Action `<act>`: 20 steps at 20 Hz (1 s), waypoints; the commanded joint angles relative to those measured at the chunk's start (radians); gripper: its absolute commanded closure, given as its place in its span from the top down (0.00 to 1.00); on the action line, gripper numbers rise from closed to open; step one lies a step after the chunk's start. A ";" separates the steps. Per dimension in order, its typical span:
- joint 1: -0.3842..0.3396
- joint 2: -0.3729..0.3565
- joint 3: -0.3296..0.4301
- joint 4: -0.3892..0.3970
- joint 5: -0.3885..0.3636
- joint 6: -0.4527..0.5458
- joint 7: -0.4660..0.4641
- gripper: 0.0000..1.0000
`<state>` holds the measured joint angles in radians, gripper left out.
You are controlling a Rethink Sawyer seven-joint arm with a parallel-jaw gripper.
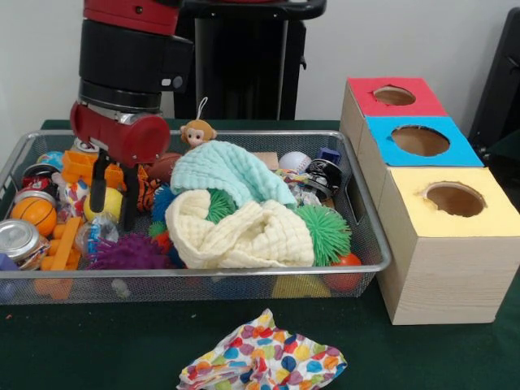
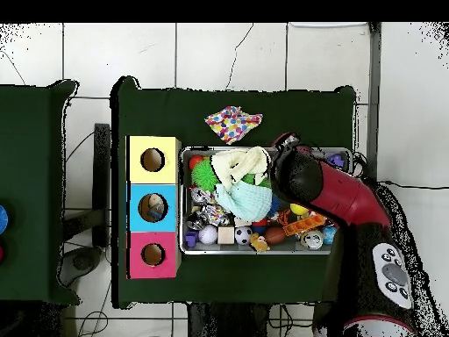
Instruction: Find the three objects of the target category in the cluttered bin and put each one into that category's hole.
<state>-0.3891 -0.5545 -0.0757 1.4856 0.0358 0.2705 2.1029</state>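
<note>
- On the dark green table (image 1: 122, 341), beside the three wooden boxes, sits the bin (image 1: 370, 244), a shallow silver wire-mesh basket with a rounded metal rim, crammed with toys and cloth.
- Over the bin's left end in the front view hangs the gripper (image 1: 114, 199), its two black fingers (image 1: 98, 185) pointing down and standing apart, with a yellow ball (image 1: 111, 203) showing between them; whether they touch the ball I cannot tell.
- Around the gripper lie orange plastic blocks (image 1: 79, 165), a small basketball (image 1: 33, 214), a silver tin can (image 1: 16, 240) and a purple spiky ball (image 1: 130, 252).
- At the middle of the bin a cream waffle cloth (image 1: 244, 236) is heaped, with a mint green cloth (image 1: 231, 172) lying over its far side.
- A green spiky ball (image 1: 327, 231) rests just beside the cream cloth, towards the boxes, and a red-orange ball (image 1: 348, 264) lies against the near mesh wall below it.
- Against the far wall stands a little monkey figure (image 1: 196, 133) with a loop on its head; a white baseball (image 1: 294, 161) lies further along the same wall.
- Next to the bin stand the boxes in a row, each with a round hole in the top: the yellow-topped box (image 1: 463, 213) nearest the camera, the blue-topped box (image 1: 418, 142) in the middle, the red-topped box (image 1: 390, 96) farthest.
- In front of the bin, on the table, lies a crumpled white cloth with coloured dots (image 1: 264, 361).
- From overhead, the red arm (image 2: 346, 195) reaches in over the bin's end away from the boxes.
</note>
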 commanded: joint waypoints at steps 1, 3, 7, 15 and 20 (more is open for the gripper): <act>-0.014 0.092 0.023 -0.058 -0.109 0.144 -0.071 1.00; -0.004 0.108 0.012 -0.070 -0.123 0.156 -0.064 1.00; 0.007 0.135 0.001 -0.094 -0.156 0.179 -0.064 1.00; -0.011 0.198 0.020 -0.101 -0.211 0.114 -0.055 1.00; -0.043 0.230 0.037 -0.109 -0.253 0.083 -0.073 1.00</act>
<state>-0.3925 -0.4082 -0.0876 1.3895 -0.1285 0.3008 2.1029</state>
